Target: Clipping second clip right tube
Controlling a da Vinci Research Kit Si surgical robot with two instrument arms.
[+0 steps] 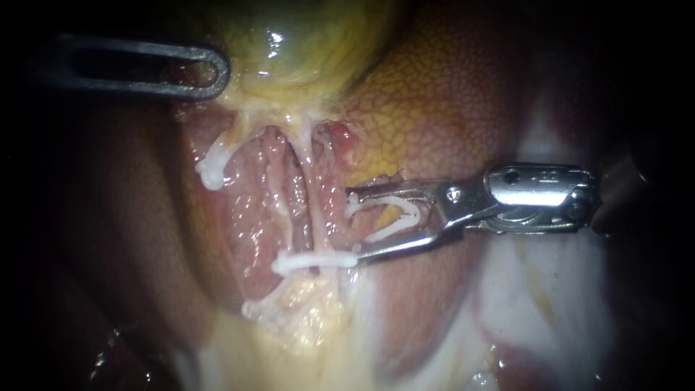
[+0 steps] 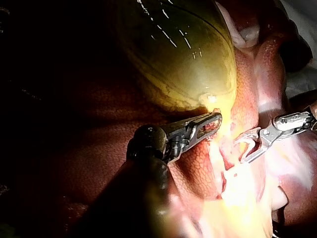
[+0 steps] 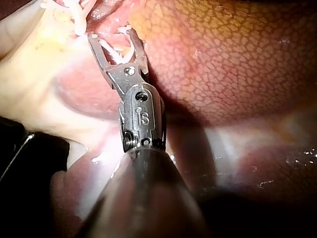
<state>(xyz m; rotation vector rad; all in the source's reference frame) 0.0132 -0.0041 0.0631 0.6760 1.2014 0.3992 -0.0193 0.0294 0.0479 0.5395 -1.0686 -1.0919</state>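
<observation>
Right instrument (image 1: 354, 224) at the right tube (image 1: 316, 217)
Its spread jaws carry an open clip (image 1: 394, 217) just beside the tube, above a closed clip (image 1: 315, 261) crossing it.

Dull grey left instrument (image 1: 219, 70) with a slotted, looped jaw, shiny silver right instrument (image 1: 355, 224), small round screws, thin tapering jaws, dark shafts

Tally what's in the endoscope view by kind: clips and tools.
Clips on tissue: 3
Loaded clip held in right tool: 1
Tools: 2, left tool and right tool
Total: 6
</observation>
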